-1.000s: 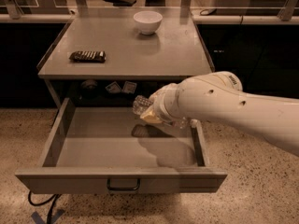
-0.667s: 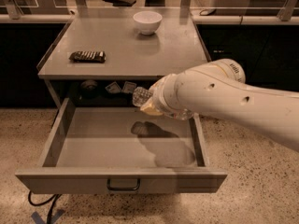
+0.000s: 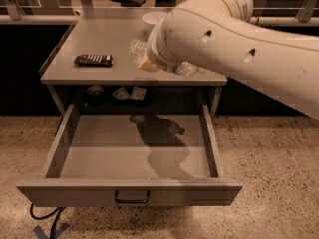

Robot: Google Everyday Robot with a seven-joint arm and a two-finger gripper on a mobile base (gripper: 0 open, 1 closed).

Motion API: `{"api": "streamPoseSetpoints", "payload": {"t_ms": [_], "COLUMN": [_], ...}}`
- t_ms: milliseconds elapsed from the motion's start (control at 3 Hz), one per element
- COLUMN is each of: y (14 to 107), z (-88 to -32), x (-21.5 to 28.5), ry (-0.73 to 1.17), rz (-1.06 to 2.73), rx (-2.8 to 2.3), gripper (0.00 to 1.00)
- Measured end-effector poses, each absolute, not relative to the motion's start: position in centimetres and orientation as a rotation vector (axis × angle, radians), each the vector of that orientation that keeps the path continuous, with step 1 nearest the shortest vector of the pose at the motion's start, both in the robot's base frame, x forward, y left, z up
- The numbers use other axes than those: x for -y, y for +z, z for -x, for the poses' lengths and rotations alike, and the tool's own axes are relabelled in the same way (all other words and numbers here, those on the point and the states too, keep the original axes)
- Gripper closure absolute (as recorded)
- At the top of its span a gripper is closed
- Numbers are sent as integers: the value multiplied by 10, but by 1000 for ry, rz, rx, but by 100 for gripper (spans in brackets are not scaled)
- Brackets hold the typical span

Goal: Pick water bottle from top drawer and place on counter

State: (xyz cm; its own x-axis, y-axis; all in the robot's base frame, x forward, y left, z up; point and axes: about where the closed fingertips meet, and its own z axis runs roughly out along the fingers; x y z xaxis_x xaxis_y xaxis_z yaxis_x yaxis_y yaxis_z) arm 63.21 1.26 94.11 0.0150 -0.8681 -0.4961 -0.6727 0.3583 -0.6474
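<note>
Gripper (image 3: 148, 63) seemingly holds water bottle (image 3: 135, 49) over counter (image 3: 89, 34).

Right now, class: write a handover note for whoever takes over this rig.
Gripper: at the arm's end over the front of the counter, mostly hidden by the wrist, at the water bottle.
Top drawer: open, with no bottle in it.
Done: bottle is out of the drawer and up at counter level.
Left: set it down on the counter, let go, pull the arm back.

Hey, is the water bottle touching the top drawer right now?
Apart. The camera view shows the water bottle at the gripper, up over the counter, while the open top drawer below holds only a shadow.
</note>
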Motion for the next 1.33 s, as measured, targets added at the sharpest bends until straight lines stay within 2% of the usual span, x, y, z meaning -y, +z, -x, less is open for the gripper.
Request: {"api": "streamPoseSetpoints", "payload": {"t_ms": [667,1000,1333], "y": [969,952,918], "z": [-736,-779,-810], "x": [-60,-75,-79], "ry": [-290,-233,-94], "rz": [1417,1468,1507], "rx": [-1695,-1702,-1686], "gripper": [100,100,100]}}
